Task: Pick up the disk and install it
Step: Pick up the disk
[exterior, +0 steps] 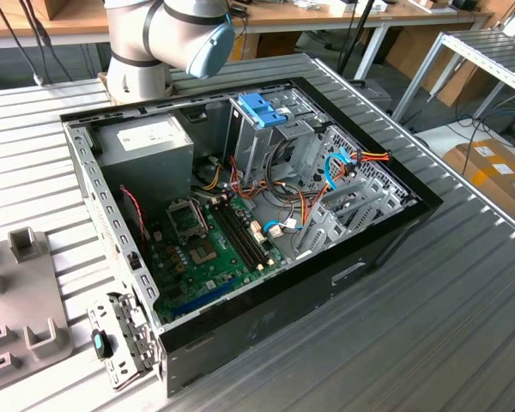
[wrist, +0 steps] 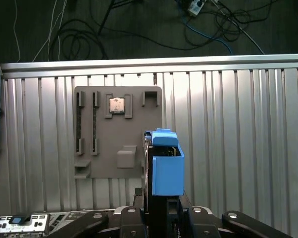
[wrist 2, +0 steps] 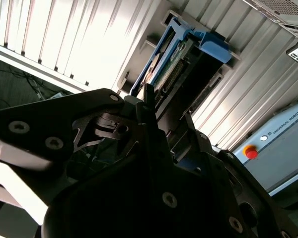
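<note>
The gripper (wrist: 161,210) is closed tight on the disk (wrist: 166,166). It holds the disk up over the metal table (wrist: 238,148), near the grey tray (wrist: 97,148). The picking up looks done. The disk is not yet inside the open computer case (exterior: 266,326).

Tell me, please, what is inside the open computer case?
The computer case holds a grey power supply, a green motherboard, a drive cage with a blue latch, and cables. What lies beneath the cage is hidden.
</note>
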Tool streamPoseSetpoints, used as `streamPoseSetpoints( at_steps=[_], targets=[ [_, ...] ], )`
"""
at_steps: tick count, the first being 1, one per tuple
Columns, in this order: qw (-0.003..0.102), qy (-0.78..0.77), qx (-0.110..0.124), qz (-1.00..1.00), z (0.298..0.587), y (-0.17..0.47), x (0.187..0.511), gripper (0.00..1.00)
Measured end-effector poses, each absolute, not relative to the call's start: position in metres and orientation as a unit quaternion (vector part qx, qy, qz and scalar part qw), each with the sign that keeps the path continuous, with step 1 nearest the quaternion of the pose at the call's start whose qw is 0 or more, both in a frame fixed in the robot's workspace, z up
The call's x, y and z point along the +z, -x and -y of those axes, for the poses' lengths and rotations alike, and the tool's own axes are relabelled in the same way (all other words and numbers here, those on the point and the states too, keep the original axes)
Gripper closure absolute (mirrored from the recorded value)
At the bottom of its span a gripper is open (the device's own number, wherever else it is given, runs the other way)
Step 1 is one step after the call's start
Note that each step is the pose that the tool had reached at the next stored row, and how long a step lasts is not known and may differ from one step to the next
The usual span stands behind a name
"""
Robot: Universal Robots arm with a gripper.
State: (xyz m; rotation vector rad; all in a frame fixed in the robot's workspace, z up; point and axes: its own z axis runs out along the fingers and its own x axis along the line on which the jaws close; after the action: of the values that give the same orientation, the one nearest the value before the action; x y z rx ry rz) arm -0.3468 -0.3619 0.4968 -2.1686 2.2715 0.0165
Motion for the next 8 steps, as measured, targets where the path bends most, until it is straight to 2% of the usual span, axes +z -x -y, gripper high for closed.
streamPoseSetpoints(
  at_steps=[8],
  targets=[
    [0.001, 0.69, 0.005, -0.723, 0.362, 0.331, 0.497, 0.65]
  ],
)
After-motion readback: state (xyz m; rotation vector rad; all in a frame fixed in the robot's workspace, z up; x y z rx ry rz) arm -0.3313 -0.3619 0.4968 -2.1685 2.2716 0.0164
